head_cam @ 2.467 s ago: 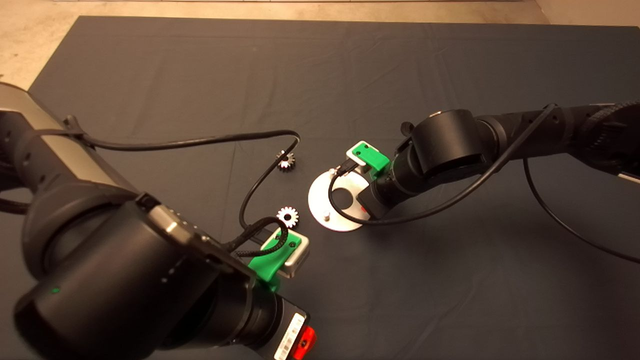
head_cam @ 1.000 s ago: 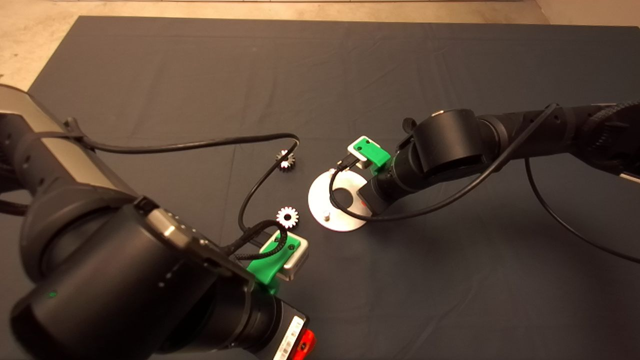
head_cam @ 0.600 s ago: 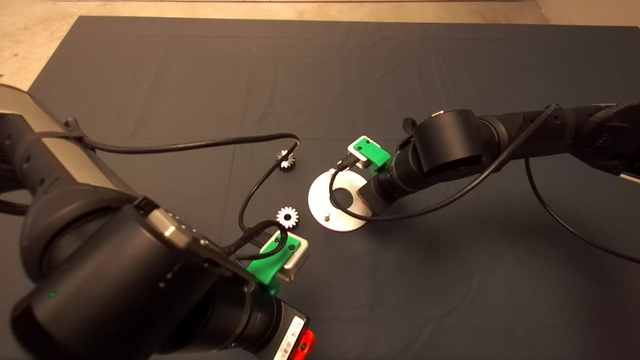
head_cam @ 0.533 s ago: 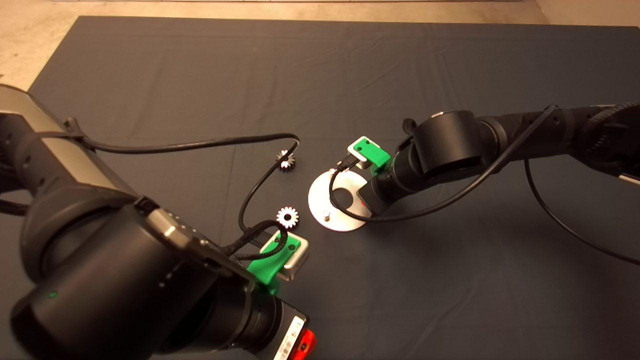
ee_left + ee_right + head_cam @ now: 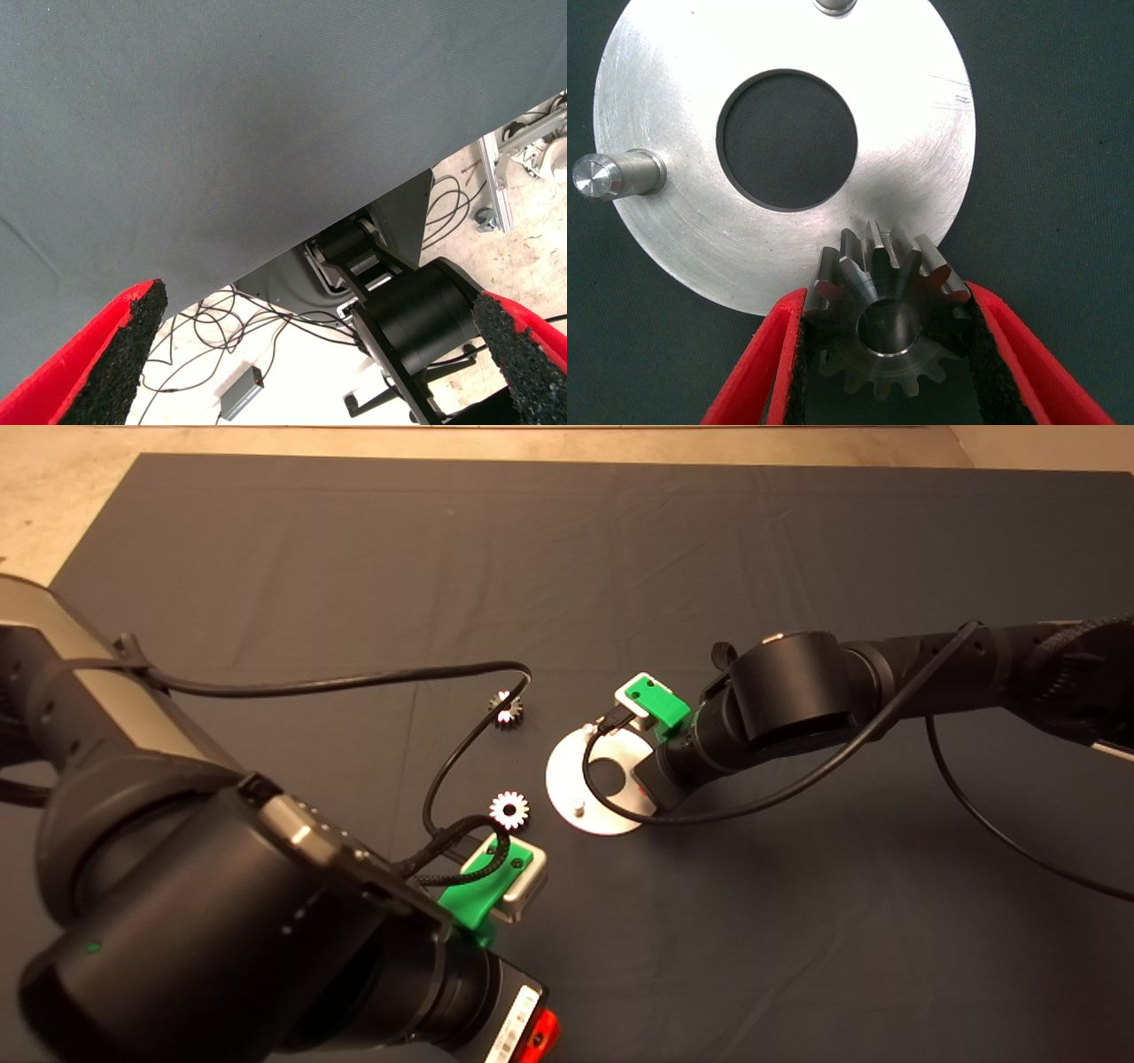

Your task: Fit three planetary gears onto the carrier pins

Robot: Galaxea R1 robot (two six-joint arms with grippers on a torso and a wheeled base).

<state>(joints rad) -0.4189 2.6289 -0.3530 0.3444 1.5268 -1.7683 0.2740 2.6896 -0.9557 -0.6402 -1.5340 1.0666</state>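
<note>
Dark mat (image 5: 709, 558) lies mostly bare around silver disc (image 5: 673, 257). Right gripper (image 5: 881, 354) clamps one planetary gear (image 5: 886, 323) over the disc's edge; two gears (image 5: 509, 808) (image 5: 506, 709) rest beside the disc. Left gripper (image 5: 319, 354) spread wide, empty, at the mat's near edge.

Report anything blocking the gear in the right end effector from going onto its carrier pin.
Nothing visible blocks it. The right end effector grips a gear over the disc rim; its bore looks dark and open. Two pins stand bare.
</note>
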